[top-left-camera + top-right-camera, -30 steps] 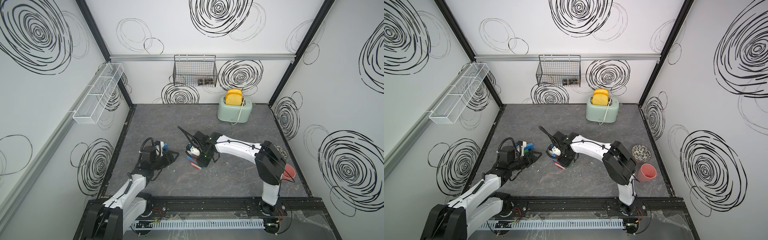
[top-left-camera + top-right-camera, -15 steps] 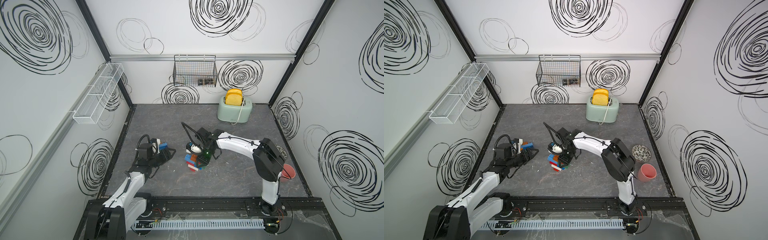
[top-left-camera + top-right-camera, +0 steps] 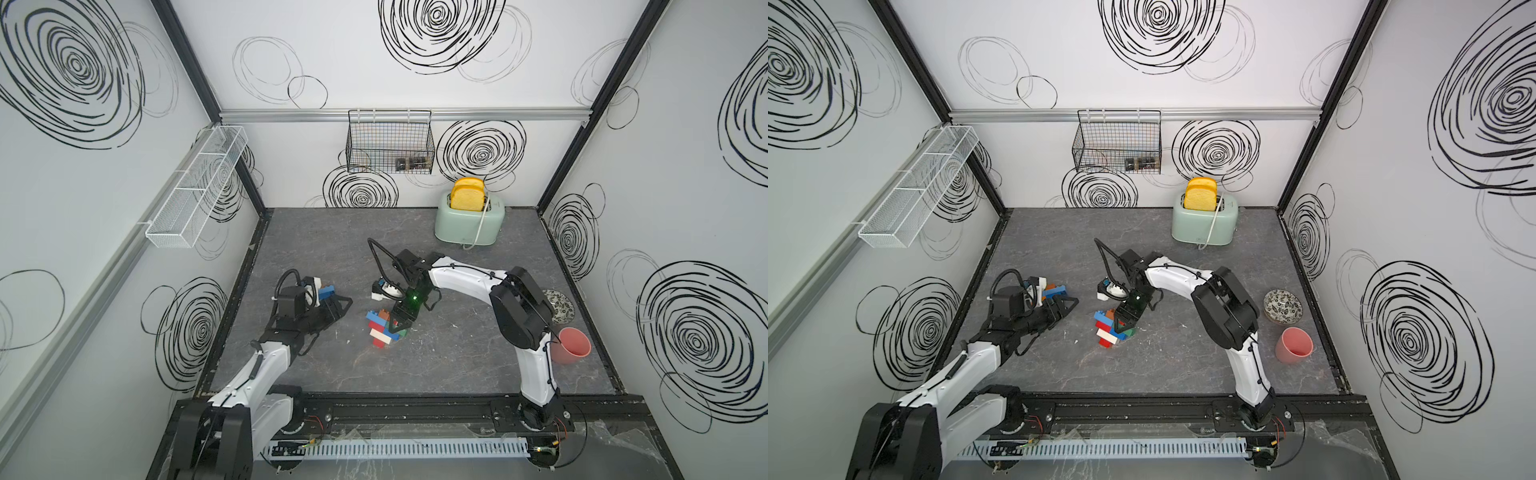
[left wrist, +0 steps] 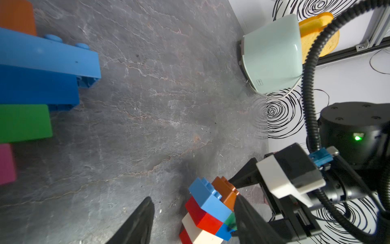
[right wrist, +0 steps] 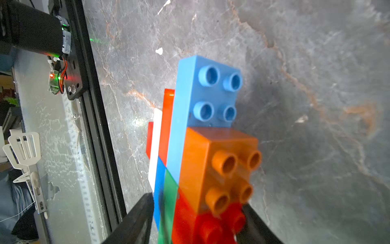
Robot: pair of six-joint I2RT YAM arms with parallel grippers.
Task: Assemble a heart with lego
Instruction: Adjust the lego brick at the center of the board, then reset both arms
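A dark grey, marble-veined bench [image 3: 457,357] was enclosed by white walls [image 3: 374,75] painted with black swirls. A stack of bricks [image 3: 381,330] in blue, orange, red, white and green was seen lying on the bench. The right gripper [image 3: 400,326] was poised over the stack's right end, its jaws set on either side of the bricks; whether they pressed them could not be told. Left of the stack and well apart from it, the left gripper [image 3: 343,305] was positioned low, its jaws parted with nothing between them. Slightly farther left of the stack, a second cluster of bricks [image 3: 326,292] was found. Behind the stack and to its right, a mint toaster [image 3: 469,226] holding yellow bread slices [image 3: 467,193] was placed against the back wall. Far right of the stack, a patterned bowl [image 3: 561,305] and a pink cup [image 3: 571,345] were set. High behind the stack a black wire basket [image 3: 390,141] was hung, and high to its left a white mesh shelf [image 3: 195,187] was fixed.
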